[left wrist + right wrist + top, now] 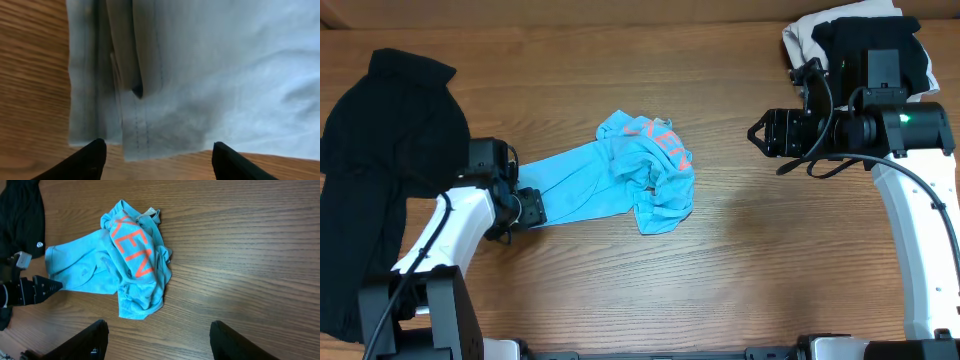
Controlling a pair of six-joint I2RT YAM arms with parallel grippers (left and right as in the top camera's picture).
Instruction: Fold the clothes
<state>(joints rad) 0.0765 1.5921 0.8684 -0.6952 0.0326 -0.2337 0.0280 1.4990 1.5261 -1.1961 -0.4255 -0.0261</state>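
Folding has hardly begun, by the look of it. The light blue T-shirt (620,175) lies in the middle of the table (770,270), one end drawn out flat toward the left tool (528,208), the other bunched in a heap with its orange lettering twisted on top. No clean fold shows; it would need spreading flat first, then every fold.

The left tool's fingers (95,155) stand spread, with the shirt's stitched hem lying on the table just ahead of them, not pinched. The right tool (756,132) is spread too, holds nothing, and is well apart from the shirt.

Count: one blue T-shirt, two tools, one black garment (380,170) at the left edge, and one heap of white and black cloth (810,35) at the far right corner; how many pieces it holds I cannot tell.
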